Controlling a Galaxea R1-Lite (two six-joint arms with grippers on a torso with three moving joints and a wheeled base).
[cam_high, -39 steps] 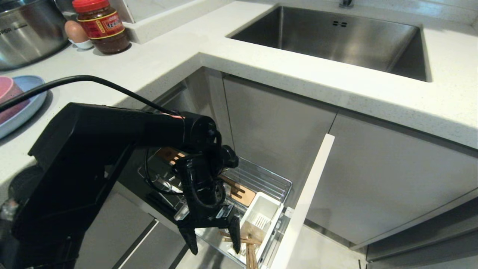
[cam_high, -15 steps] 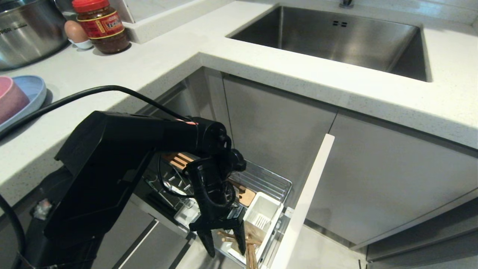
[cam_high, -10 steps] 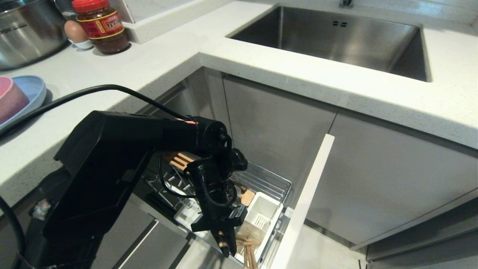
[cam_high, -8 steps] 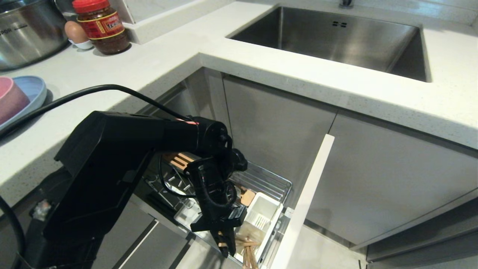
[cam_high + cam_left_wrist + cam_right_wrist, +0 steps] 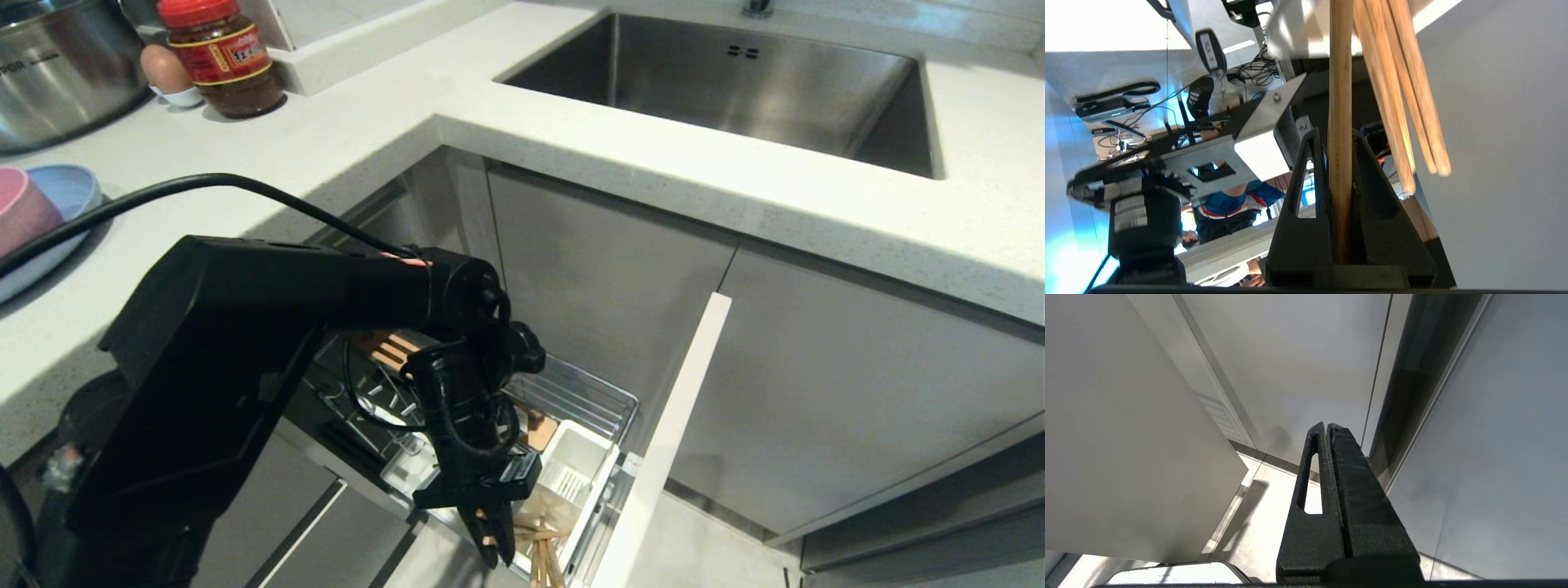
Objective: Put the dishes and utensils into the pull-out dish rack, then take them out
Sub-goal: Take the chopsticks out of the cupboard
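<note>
In the head view the left arm reaches down from the lower left into the pull-out dish rack under the counter, its left gripper pointing downward just beside the white utensil cup, its jaws pinched on a light wooden stick among the chopsticks at the rack's front end. The left wrist view shows the two black fingers closed on one pale chopstick running straight between them, with several more sticks fanned loose beside it. In the right wrist view the right gripper hangs beside grey cabinet panels with its jaws pressed together on nothing.
</note>
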